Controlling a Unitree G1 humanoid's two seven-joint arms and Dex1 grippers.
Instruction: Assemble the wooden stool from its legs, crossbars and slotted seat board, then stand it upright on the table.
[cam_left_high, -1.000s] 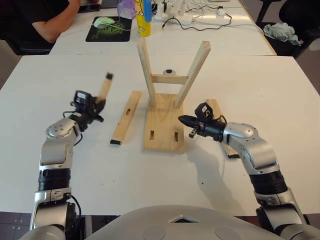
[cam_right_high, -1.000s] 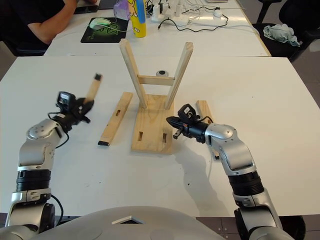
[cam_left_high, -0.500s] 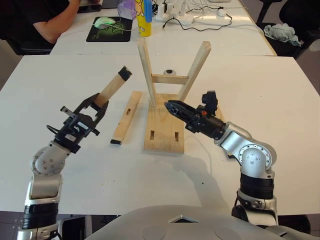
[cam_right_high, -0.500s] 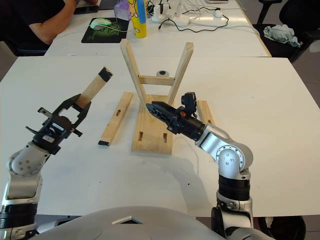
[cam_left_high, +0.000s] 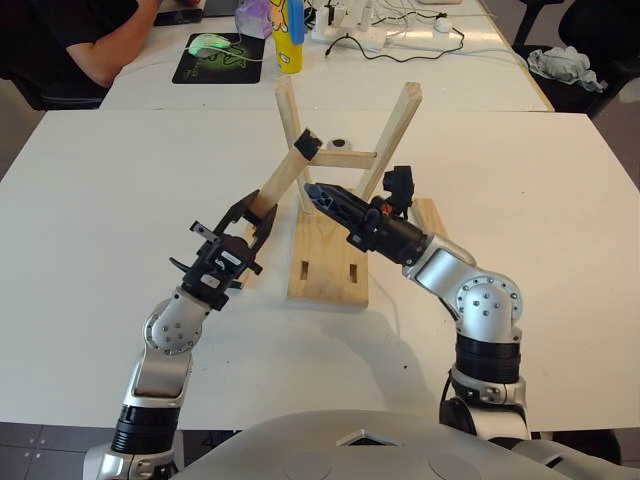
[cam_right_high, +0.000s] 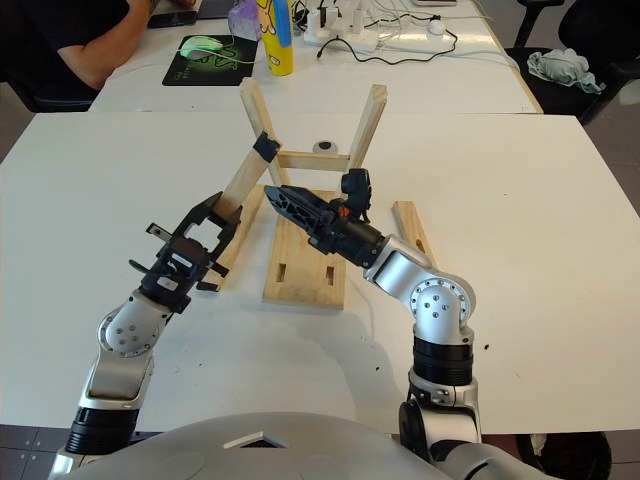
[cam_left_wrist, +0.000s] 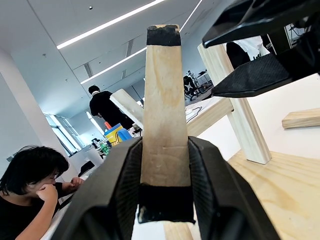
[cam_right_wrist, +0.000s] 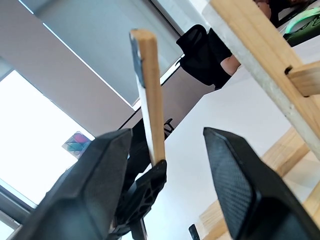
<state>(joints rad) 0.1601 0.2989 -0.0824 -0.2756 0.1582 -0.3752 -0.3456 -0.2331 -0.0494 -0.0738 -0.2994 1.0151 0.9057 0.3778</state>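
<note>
Third leg in hand, by the look of it. Holding one wooden leg (cam_left_high: 283, 175) by its lower end in the left gripper (cam_left_high: 258, 207), squeezed tight around the shaft, slanted up over the left edge of the seat board (cam_left_high: 328, 285) with the black-capped tip just short of the crossbar (cam_left_high: 340, 158). Hovering above the middle of the seat board with the right gripper (cam_left_high: 322, 195), spread wide, aimed at that slanted leg and close under its cap, closed on nothing. Standing at the far end of the seat board, two legs (cam_left_high: 398, 120), tied together by that crossbar. Waiting empty at the near end of the seat board, two slots (cam_left_high: 303, 268). Lying flat just left of the seat board, a spare leg (cam_right_high: 247, 212); just right of it, another wooden piece (cam_right_high: 410, 230). Looks like a handover or a re-grip coming up. Calls for closing the right gripper on the upper shaft, freeing the lower end, then turning the leg upright and steering it squarely down into a near slot, all without knocking the standing pair.
</note>
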